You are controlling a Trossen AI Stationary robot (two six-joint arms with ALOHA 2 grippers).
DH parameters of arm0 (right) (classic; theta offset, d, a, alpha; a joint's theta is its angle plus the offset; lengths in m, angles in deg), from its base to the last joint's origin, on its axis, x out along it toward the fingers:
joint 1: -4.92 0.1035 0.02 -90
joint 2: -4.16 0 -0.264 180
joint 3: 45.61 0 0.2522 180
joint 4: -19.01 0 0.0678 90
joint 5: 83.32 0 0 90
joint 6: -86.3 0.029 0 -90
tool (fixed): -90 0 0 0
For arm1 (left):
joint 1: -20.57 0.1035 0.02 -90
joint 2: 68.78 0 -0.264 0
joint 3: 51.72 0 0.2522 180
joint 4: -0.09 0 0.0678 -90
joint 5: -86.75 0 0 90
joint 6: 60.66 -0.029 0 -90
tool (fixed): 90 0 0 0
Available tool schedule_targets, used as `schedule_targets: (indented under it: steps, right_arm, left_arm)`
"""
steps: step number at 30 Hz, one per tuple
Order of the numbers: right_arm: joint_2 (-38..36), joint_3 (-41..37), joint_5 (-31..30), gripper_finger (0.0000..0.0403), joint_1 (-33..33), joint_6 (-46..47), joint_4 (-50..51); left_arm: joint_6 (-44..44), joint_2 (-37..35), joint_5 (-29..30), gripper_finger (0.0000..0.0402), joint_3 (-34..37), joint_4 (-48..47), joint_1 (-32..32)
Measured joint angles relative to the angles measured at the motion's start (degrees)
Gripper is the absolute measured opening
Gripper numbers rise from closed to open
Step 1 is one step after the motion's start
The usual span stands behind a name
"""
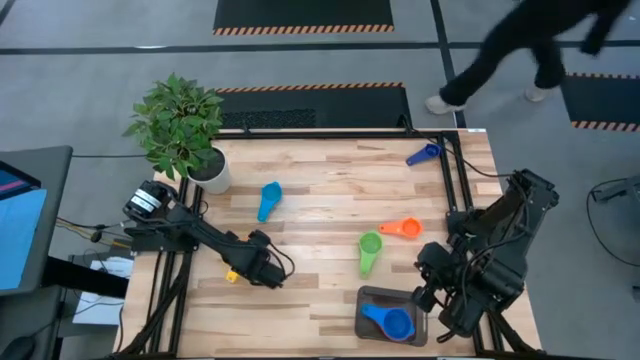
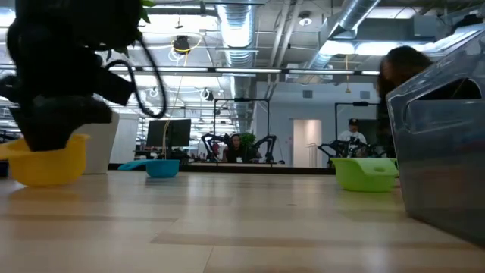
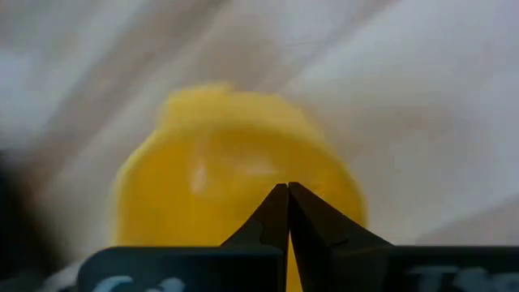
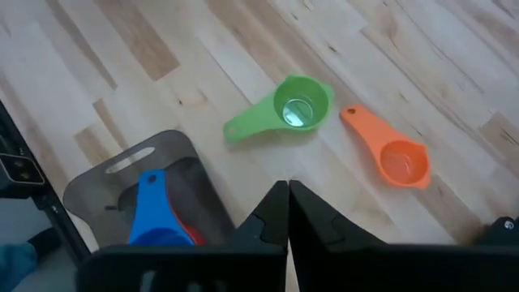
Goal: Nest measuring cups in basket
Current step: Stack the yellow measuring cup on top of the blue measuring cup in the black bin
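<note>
A yellow measuring cup (image 2: 45, 161) is near the left front. My left gripper (image 3: 288, 188) points steeply down over it, shut, its tips at the cup's top (image 1: 232, 275). The dark basket (image 1: 372, 298) at the front right holds a blue cup (image 4: 154, 223) with a bit of red under it. Lying loose on the wood are a green cup (image 1: 369, 250), an orange cup (image 1: 402, 228), a light blue cup (image 1: 270, 198) and a dark blue cup (image 1: 423, 153). My right gripper (image 4: 288, 188) hangs shut and empty above the table beside the basket's right end (image 1: 428, 292). My left gripper comes down to the yellow cup (image 3: 235, 170) from above with shut fingers, whose tips stand at the cup's top. The gripper's own body hides the spot in the low view, and I cannot tell whether the fingers touch the cup.
A potted plant (image 1: 180, 125) in a white pot stands at the far left corner. A black frame rail (image 1: 452, 190) runs along the table's right side. A person walks past beyond the far right corner (image 1: 530, 50). Bare wood lies between the yellow cup and the basket.
</note>
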Motion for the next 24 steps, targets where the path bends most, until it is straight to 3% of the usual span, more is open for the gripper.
schedule_targets:
  steps: [10, 14, 18, 24]
  right_arm:
    - [0.0, 0.0, 0.4, 0.0015, 0.4, -0.2, 0.0]
    - [0.0, 0.0, 1.5, 0.0014, 0.4, -0.5, 0.0]
    - [0.0, 0.0, 1.6, 0.0027, 0.4, -0.5, 0.0]
    - [0.0, 0.0, 1.6, 0.0031, 0.3, -0.2, 0.0]
  left_arm:
    - [-7.7, 0.0, 8.0, 0.0, -0.1, 26.7, 6.9]
    - [-13.9, 0.0, 8.1, 0.0, -5.0, 32.3, 9.0]
    - [-20.7, 0.0, 6.0, 0.0, -13.5, 30.2, 8.5]
    - [-18.9, -0.1, 5.1, 0.0, -25.2, 11.7, 3.8]
